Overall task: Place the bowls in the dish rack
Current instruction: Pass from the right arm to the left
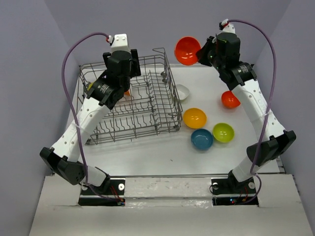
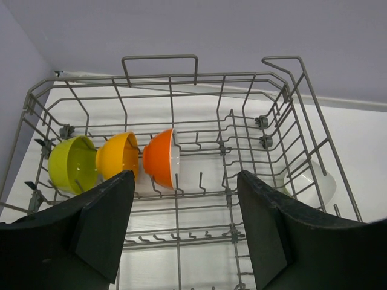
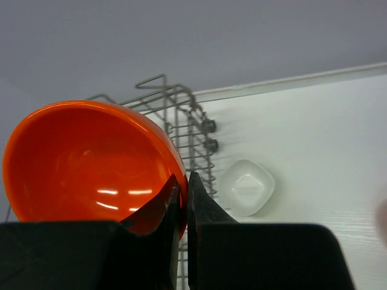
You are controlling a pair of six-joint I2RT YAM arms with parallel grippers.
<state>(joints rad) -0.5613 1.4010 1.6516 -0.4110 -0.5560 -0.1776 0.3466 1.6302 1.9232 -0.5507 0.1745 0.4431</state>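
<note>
Right claw (image 3: 181, 181) is pinched shut on the rim of the red bowl (image 3: 91, 160), one finger inside and one outside. The bowl hangs in the air past the far right corner of the rack (image 1: 170, 91), well above the desk (image 1: 147, 152).

Step in hand, as I judge it: carry this bowl left to the open left claw and hand it over.
- Clear the tall corner wire on the way.
- The grip is on the rim only (glossy, so it may pivot). Move slowly and keep the wrist steady.
- Leave it to the left claw to aim just right of the row already parked on edge: green bowl (image 2: 72, 163), yellow bowl (image 2: 118, 156), orange bowl (image 2: 162, 158).
- Let go only once the left claw has closed on the bowl.

Left claw (image 2: 184, 178) is spread wide and holds nothing. It hovers over the rack, looking down at that row, so I should mind it on the way in.

Pose: my right arm folds low at the desk's right edge, then reaches far and high, wrist turned left toward the rack. My left arm arches up over the rack's left side.

Waiting on the desk: white bowl (image 1: 182, 92) just beside the rack's right wall, blue bowl (image 1: 202, 139) nearer me.
</note>
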